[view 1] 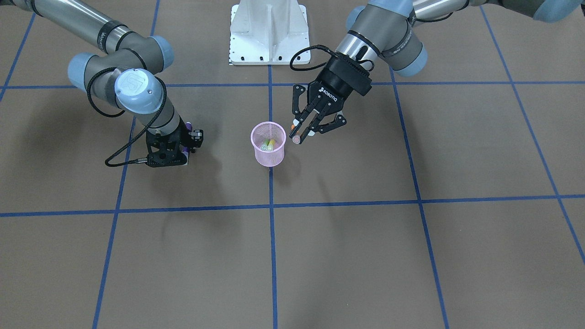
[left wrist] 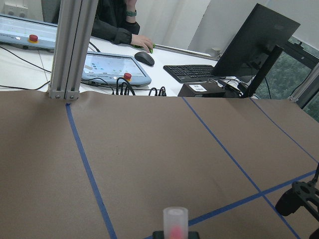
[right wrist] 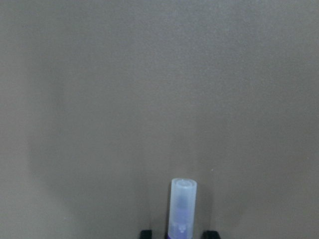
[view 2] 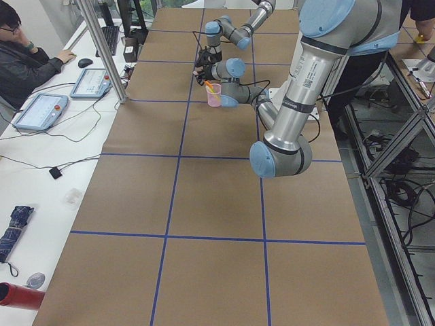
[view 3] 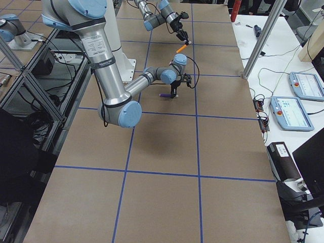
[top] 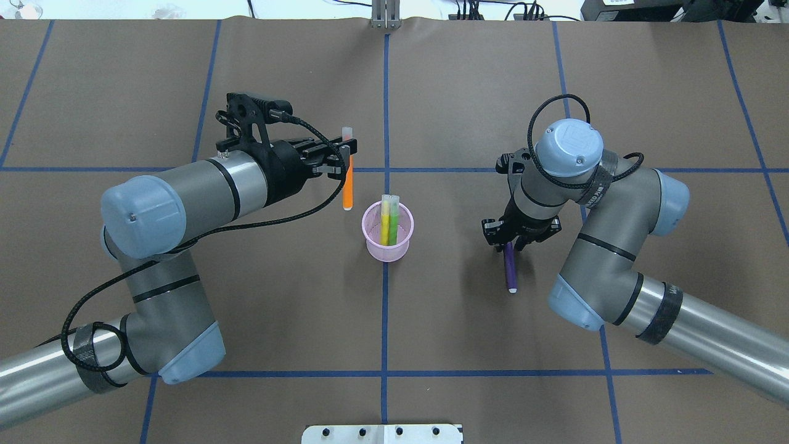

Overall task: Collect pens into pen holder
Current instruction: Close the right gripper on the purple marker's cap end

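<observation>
My L gripper [top: 346, 155] is pinched shut on the orange pen [top: 347, 191], held in the air just beside the pink pen holder [top: 375, 245] (green pen [top: 393, 222] and a yellow pen [top: 384, 225] stand inside it). My R gripper [top: 509, 245] is open around the purple pen [top: 510, 271], low over the table [top: 277, 296] and well apart from the holder. Can't tell if that pen touches the table.

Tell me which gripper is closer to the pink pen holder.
Left. The left gripper, holding the orange pen, hangs beside the pen holder; the right gripper sits farther on its other side, at the purple pen.
</observation>
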Robot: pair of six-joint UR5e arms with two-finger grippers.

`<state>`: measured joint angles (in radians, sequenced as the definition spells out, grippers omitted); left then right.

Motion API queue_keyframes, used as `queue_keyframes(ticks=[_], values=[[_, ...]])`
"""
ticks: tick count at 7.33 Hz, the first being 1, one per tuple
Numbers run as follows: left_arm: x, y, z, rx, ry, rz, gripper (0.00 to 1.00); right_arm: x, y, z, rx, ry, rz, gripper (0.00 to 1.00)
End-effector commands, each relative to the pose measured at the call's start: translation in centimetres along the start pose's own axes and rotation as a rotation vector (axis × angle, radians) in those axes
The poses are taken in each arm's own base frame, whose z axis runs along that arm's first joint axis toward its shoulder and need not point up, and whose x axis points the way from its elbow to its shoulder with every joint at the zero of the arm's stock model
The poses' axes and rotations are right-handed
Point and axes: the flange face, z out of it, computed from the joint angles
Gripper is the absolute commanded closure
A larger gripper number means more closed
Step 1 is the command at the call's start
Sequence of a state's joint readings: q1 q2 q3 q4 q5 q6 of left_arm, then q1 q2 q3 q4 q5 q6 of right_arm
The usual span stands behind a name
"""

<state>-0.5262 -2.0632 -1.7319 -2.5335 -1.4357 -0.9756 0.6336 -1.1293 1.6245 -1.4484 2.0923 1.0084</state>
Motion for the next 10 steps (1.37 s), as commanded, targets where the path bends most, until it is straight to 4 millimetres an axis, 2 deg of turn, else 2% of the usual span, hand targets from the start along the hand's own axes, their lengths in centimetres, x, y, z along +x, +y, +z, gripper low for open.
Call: queue_keyframes(ticks=[1,4,5,6,7,9,10], values=[[0.0,0.0,0.0,0.0,0.001,0.0,1.0,-0.1,0.1,0.2,-0.003,0.002,-0.002,0.6],[0.0,0.0,0.0,0.001,0.0,0.0,1.0,0.1,0.1,0.4,-0.005,0.005,-0.005,0.6],[0.0,0.0,0.1,0.001,-0.002,0.0,1.0,0.1,0.1,0.3,-0.005,0.004,-0.006,0.71],[0.0,0.0,0.1,0.001,-0.002,0.0,1.0,0.1,0.1,0.3,-0.003,0.005,-0.006,0.88],[0.1,-0.1,0.0,0.002,0.001,0.0,1.0,0.1,0.1,0.2,-0.004,0.004,-0.008,1.0],[0.0,0.0,0.1,0.001,-0.002,0.0,1.0,0.3,-0.4,-1.2,0.012,-0.012,-0.008,1.0],[0.5,-0.3,0.1,0.006,0.006,-0.001,1.0,0.6,-1.0,-3.1,0.033,-0.034,-0.005,1.0]])
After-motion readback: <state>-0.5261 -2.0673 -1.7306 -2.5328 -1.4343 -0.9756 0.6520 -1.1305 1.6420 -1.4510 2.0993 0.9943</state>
